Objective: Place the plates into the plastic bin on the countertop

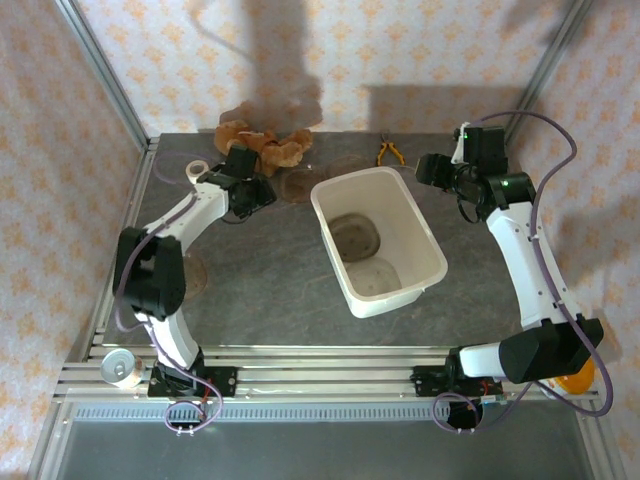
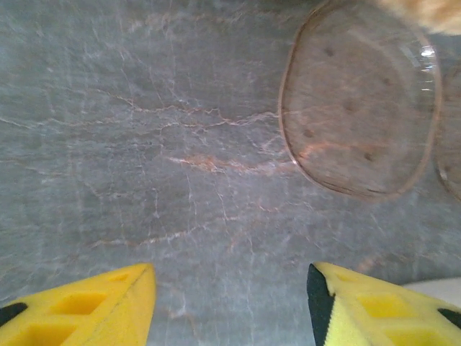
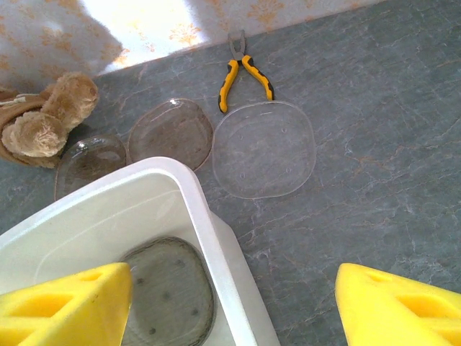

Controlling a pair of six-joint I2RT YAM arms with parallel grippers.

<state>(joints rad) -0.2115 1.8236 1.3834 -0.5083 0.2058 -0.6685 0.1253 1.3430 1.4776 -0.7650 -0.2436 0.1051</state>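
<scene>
Left gripper (image 2: 230, 288) open and empty above countertop (image 2: 144, 144). Clear plate (image 2: 360, 101) lies ahead, to its right, not touching. Right gripper (image 3: 234, 288) open beside plastic bin (image 3: 173, 173), binned plate (image 3: 169, 295) below.

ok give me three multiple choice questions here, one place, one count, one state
1. Where do the pliers lie? A on the plush toy B on the countertop beyond the plastic bin C in the right gripper
2. In the right wrist view, how many plates lie outside the bin? A one B three C five
3. How is the left gripper? A open and empty B shut on a plate C shut on the pliers
1 B, they rest on stone past the bin; 2 B, three clear plates sit beside it; 3 A, its yellow fingers stand apart over bare countertop.
</scene>
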